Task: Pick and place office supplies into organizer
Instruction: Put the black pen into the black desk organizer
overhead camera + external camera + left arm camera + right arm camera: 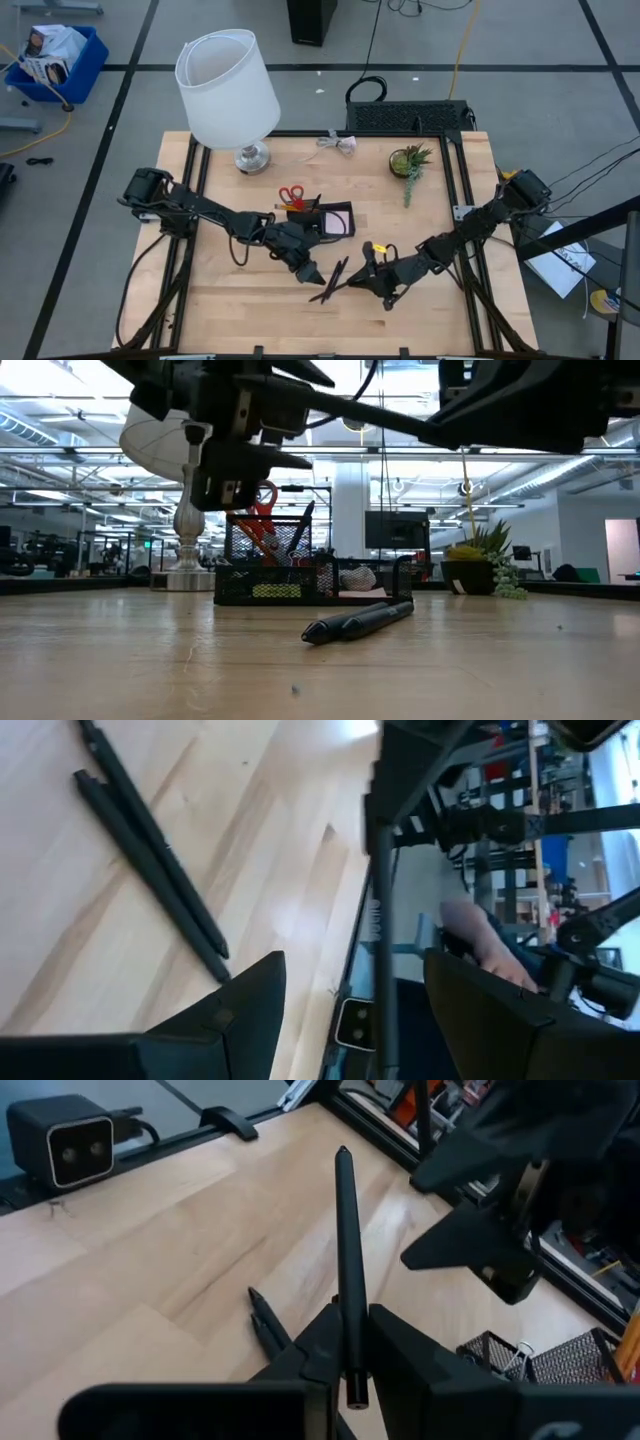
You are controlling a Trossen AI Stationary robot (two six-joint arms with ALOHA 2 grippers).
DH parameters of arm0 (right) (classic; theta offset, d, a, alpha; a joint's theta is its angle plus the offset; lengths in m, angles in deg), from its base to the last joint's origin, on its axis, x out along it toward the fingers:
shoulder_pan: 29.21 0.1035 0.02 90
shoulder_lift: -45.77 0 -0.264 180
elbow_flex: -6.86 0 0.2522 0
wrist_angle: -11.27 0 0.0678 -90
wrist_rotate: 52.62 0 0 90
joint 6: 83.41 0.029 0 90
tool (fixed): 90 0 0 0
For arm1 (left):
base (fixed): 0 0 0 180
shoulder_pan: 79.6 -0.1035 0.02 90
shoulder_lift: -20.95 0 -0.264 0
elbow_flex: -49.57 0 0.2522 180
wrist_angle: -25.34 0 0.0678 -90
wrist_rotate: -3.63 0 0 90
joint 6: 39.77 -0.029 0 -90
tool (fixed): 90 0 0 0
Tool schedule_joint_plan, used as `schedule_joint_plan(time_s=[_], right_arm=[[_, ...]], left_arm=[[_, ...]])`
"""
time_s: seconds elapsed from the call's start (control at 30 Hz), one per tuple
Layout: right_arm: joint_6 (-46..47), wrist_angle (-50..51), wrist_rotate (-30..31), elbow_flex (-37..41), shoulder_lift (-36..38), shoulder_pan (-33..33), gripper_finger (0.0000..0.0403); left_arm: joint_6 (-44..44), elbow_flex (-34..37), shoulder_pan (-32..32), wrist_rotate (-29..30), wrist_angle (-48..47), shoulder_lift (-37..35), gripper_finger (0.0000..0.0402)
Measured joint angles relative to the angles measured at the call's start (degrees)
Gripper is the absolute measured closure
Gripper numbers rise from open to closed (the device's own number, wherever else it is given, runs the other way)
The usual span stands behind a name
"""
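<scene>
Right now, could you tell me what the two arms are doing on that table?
The right gripper is shut on a black pen, holding it above the table. The left gripper hovers open nearby. Two more pens lie on the wood, in front of the organizer, which already holds the red-handled scissors.

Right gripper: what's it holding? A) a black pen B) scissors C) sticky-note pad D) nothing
A: in the right wrist view the right gripper is shut on a black pen sticking out between its fingers, while two more pens lie on the table.
</scene>
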Motion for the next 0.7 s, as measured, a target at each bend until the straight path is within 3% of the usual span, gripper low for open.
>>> schedule_joint_plan(time_s=[0.4,0.7], right_arm=[[-1.9,-2.1,-1.4,-2.8,-3.8,-3.8,0.0365],[-3.9,-2.9,-1.4,-4.1,-5.2,-4.7,0.0367]], left_arm=[[1.4,0.0,0.5,0.0,4.0,1.3,0.016],[0.9,0.0,1.2,-0.1,0.8,1.6,0.0177]])
